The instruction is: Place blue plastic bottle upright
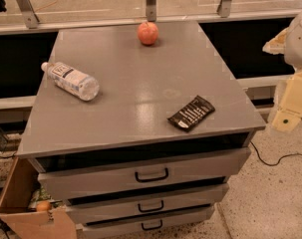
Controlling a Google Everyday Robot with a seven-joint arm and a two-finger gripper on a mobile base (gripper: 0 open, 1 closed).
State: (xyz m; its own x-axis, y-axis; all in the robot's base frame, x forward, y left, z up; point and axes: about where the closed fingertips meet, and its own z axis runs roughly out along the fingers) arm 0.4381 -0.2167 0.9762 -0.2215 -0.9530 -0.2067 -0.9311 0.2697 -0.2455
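Note:
The blue plastic bottle (71, 80) lies on its side near the left edge of the grey cabinet top (140, 83). It is clear and faintly bluish, with a white label and dark print, and its white cap points to the back left. My gripper (291, 103) is the cream-coloured part at the right edge of the view. It is off the cabinet, beyond its right side and far from the bottle, with nothing seen in it.
A reddish apple (148, 33) stands at the back middle of the top. A black snack packet (191, 113) lies near the front right. The cabinet has three drawers (150, 175) below. An open brown box (26, 208) sits at the lower left. A black cable (275, 159) runs across the floor at right.

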